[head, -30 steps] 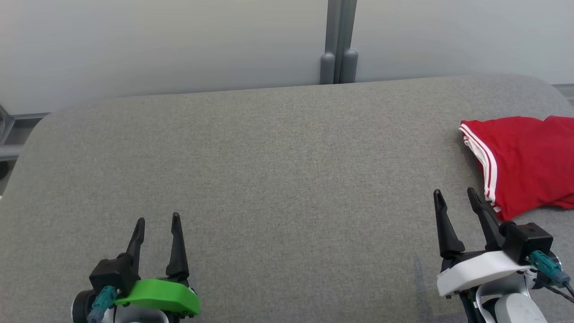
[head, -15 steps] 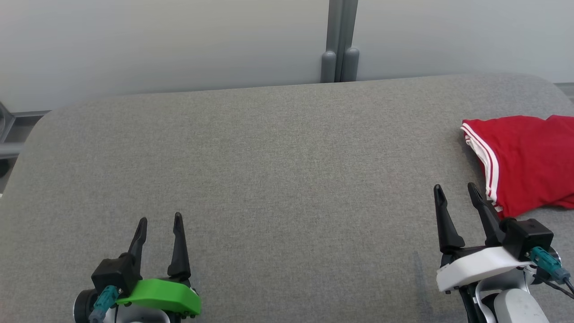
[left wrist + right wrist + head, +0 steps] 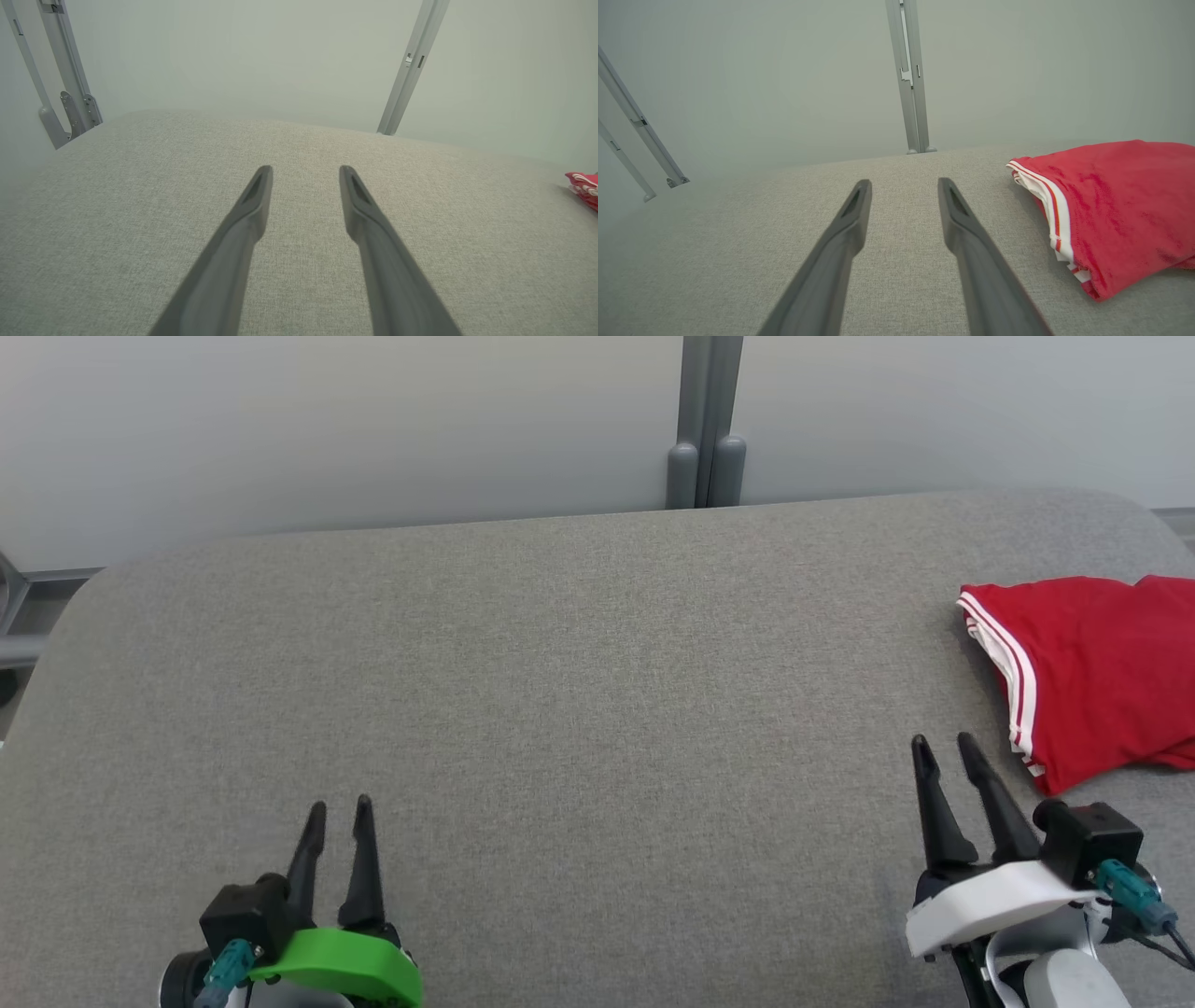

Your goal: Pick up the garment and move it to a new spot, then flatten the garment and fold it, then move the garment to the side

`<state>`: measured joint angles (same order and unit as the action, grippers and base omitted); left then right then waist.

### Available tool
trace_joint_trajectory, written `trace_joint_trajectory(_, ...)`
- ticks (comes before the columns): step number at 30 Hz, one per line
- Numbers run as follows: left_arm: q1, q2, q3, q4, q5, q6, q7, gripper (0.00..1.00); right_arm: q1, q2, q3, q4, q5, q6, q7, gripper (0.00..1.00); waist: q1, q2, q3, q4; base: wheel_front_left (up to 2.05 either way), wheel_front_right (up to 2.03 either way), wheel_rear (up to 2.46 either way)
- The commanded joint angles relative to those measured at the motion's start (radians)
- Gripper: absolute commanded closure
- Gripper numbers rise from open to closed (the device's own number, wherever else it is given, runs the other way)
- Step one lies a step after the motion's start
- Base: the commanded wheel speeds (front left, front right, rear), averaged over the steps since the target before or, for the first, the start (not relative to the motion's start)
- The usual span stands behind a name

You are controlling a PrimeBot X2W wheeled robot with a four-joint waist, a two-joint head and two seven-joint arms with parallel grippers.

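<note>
Jaws are parted on the left gripper point(image 3: 340, 805), just a narrow gap with nothing in it. It sits low over the table point(image 3: 560, 663) near the front left corner, fingers pointing at the far edge, green cover on the wrist. The right gripper point(image 3: 943, 739) is the same deal by the front right corner: released, empty, white wrist cover, fingers leaning a little leftward. Both wrists are chopped off by the bottom of the head view. The red garment point(image 3: 1092, 672) with white stripe trim lies folded at the table's right edge, just beside the right fingertips but not touching. It runs out of the head view, so I can't tell its full shape. A grey post point(image 3: 707, 420) stands behind the far edge against a pale wall.
</note>
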<state>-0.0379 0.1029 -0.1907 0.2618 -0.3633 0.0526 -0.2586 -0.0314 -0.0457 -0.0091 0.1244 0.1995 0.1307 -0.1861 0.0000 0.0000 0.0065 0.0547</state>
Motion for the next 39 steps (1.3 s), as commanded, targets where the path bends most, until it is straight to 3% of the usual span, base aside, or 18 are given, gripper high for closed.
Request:
trace_joint_trajectory(1,0.000,0.000,0.000,0.000,0.000,0.000,0.000,1.00,0.000,0.000,0.000,0.000,0.000,0.000,0.000,1.00,0.0000,0.0000,0.000,0.000,0.00,0.00,0.00)
trace_joint_trajectory(39,-0.082,-0.022,0.079,0.051,-0.529,-0.078,0.135,1.00,-0.042,-0.001,-0.098,0.071,0.582,0.000,0.150,1.00,0.0000,0.0000,-0.001,-0.016,0.00,0.00,0.00)
